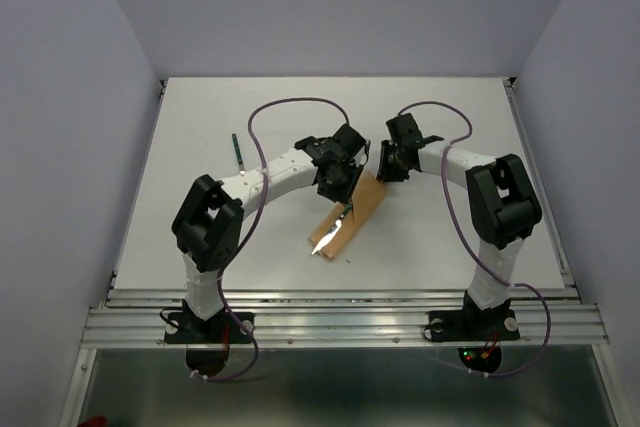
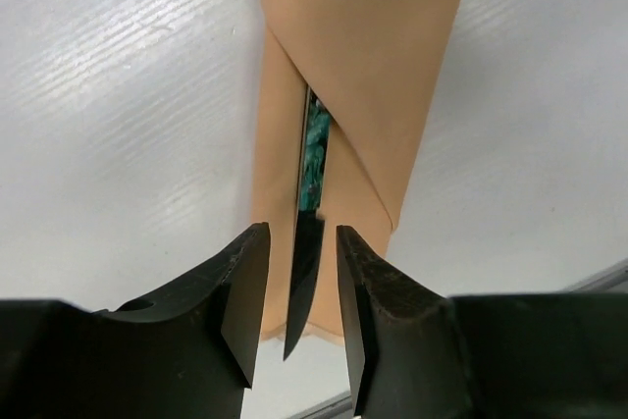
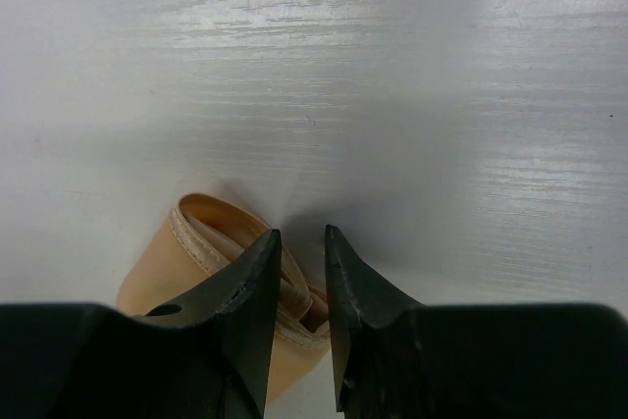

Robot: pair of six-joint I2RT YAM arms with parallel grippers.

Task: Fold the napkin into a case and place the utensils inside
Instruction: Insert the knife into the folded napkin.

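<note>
A stray utensil point(image 1: 237, 150) waits far left on the bench point(image 3: 392, 95). My left hand point(image 2: 300, 233), fingers apart, straddles a knife point(image 2: 312, 159) tucked handle-first into the case point(image 2: 363, 66). My right hand point(image 3: 302, 235) stands narrowly apart at the case's far end; whether it pinches cloth I cannot tell. Loading seems under way; next, a careful push of that knife further in.

A white table point(image 1: 450, 247) with a faint linear grain fills a plain booth. A pale lavender-grey back wall point(image 1: 340, 7), left wall point(image 1: 60, 147) and right wall point(image 1: 600, 97) close it in on three sides. Ribbed aluminium rails point(image 1: 340, 319) run along the table's near edge, with a dull grey-green surface point(image 1: 340, 392) below them. Soft, even light leaves a mild sheen point(image 3: 343, 17) on the tabletop.
</note>
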